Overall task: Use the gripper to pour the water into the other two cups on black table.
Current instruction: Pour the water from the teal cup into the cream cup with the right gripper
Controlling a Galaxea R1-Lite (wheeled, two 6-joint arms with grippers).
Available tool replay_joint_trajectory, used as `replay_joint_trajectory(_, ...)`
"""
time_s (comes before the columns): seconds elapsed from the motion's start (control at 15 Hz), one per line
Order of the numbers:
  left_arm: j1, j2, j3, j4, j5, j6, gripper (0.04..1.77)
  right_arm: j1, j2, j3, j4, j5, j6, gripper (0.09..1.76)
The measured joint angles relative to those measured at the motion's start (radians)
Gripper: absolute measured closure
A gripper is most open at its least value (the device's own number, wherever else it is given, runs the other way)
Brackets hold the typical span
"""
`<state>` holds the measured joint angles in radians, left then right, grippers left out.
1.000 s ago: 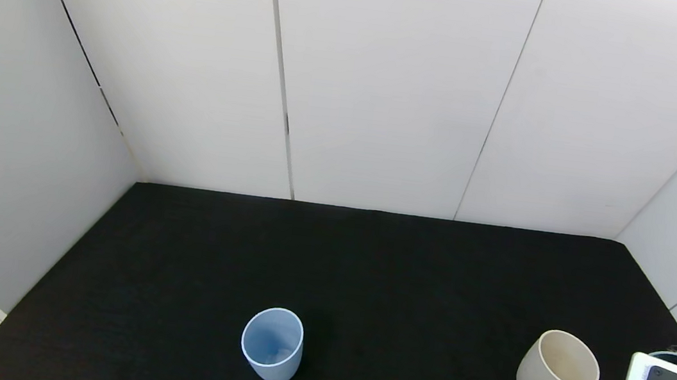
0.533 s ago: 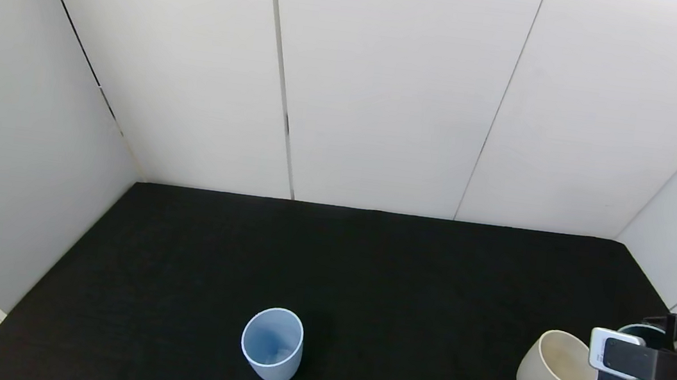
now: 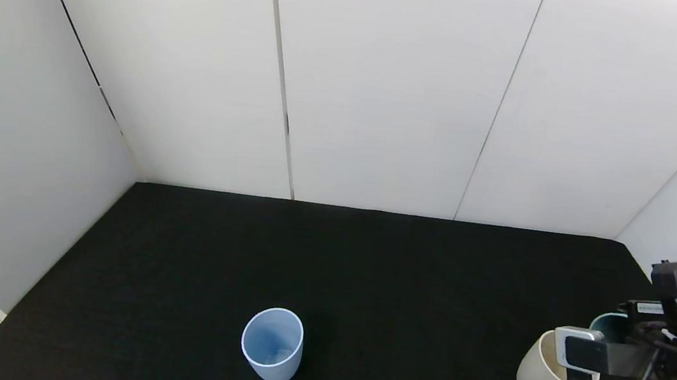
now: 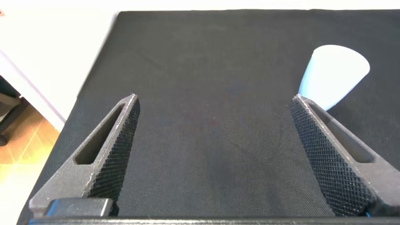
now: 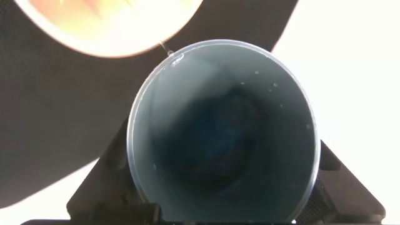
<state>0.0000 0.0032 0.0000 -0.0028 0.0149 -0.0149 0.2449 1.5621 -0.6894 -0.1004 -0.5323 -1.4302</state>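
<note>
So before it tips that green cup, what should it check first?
1. Teal-green cup held in the right claw: ok.
2. Green cup's rim close to the cream-beige cup: ok, its mouth shows just beyond the rim in the right wrist view.
3. Water left inside: cannot tell; only droplets on the inner wall.
4. Beige cup standing steady: ok.
5. Light blue cup upright on the black table for later: ok.
6. Left claw out of the way: ok, open, away from the pour.

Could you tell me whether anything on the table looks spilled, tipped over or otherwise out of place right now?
Nothing stands out. The blue cup and beige cup stand upright on the black table, with no visible puddle. The right gripper holds the teal cup beside the beige cup's rim.
</note>
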Motion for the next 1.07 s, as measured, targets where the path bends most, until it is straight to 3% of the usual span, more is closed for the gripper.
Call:
replay_joint_trajectory(0.47, 0.000, 0.000, 0.000, 0.000, 0.000, 0.000, 0.09, 0.075, 0.031, -0.033, 0.002, -0.072, -0.058, 0.61)
replay_joint_trajectory(1.07, 0.000, 0.000, 0.000, -0.001, 0.000, 0.000, 0.09, 0.070, 0.021, -0.023, 0.001, -0.058, -0.056, 0.61)
